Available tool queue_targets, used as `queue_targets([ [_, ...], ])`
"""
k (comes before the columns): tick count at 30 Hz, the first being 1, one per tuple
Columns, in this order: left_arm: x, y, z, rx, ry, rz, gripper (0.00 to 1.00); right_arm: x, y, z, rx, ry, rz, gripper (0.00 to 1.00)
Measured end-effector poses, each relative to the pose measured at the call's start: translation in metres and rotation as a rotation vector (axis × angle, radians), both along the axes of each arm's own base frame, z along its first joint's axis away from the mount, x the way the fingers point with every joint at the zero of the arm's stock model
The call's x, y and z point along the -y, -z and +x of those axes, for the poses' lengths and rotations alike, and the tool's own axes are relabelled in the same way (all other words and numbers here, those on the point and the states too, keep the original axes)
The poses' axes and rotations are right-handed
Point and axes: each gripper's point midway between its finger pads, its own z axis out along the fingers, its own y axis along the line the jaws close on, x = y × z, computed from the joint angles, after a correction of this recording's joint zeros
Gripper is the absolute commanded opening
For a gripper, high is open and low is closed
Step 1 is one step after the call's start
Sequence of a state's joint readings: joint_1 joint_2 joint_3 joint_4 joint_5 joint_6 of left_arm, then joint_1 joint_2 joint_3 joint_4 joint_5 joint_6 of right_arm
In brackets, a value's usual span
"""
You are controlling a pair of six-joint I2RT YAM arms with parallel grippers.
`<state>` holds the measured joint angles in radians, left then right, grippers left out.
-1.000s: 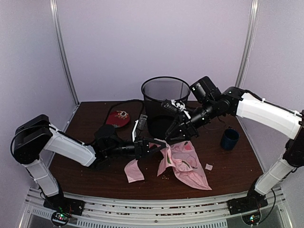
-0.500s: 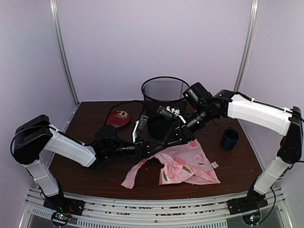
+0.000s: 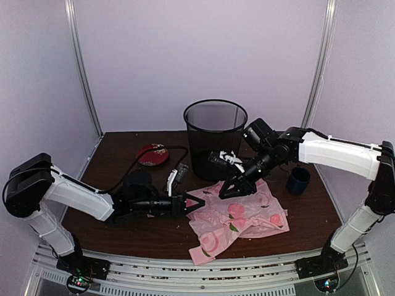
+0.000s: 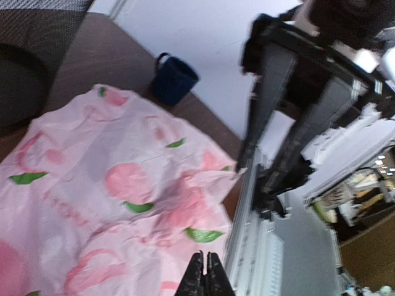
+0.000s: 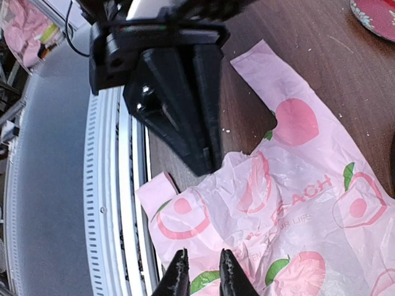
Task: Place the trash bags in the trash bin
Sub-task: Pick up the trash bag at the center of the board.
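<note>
1. Left jaws: pressed tip to tip, well above the counter, right at the near-left edge of the pink peach-print plastic bag. Cannot tell whether a fold of film is pinched between them.
2. Right jaws: parted by a narrow gap, pointing down at the far edge of the bag, with nothing visibly caught between them.
3. Bag: spread out, crumpled but mostly flat on the counter, to the near right of the black wire-mesh bin and close to its base. None of it inside yet.
4. Handling, as a judgement: very light, limp, crinkly and slick. No stiffness at all, so bound to sag and trail from any single hold. Wider than the bin's mouth when spread, so likely to drape over the rim unless bunched first.
5. Where to take hold: best at a gathered fold or at a strap handle, pinched firmly. Flat film would probably slide out of the grip.
6. Left arm: stretched nearly level across the counter from the left, wrist aimed right toward the bag.
7. Right arm: reaching in from the right, forearm sloping down and to the left. Wrist just in front of the bin, left of the blue mug.
</note>
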<state>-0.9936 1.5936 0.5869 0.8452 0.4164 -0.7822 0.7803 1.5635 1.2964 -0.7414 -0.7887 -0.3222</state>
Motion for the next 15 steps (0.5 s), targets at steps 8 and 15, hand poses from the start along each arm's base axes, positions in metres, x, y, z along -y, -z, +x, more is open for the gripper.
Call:
queue_targets([
  [8, -0.042, 0.098, 0.016, -0.159, -0.206, 0.418, 0.31, -0.034, 0.063, -0.028, 0.208, -0.090, -0.170, 0.23],
  [15, -0.081, 0.138, 0.004, -0.273, -0.299, 0.478, 0.34, -0.050, 0.124, -0.024, 0.276, -0.094, -0.325, 0.32],
])
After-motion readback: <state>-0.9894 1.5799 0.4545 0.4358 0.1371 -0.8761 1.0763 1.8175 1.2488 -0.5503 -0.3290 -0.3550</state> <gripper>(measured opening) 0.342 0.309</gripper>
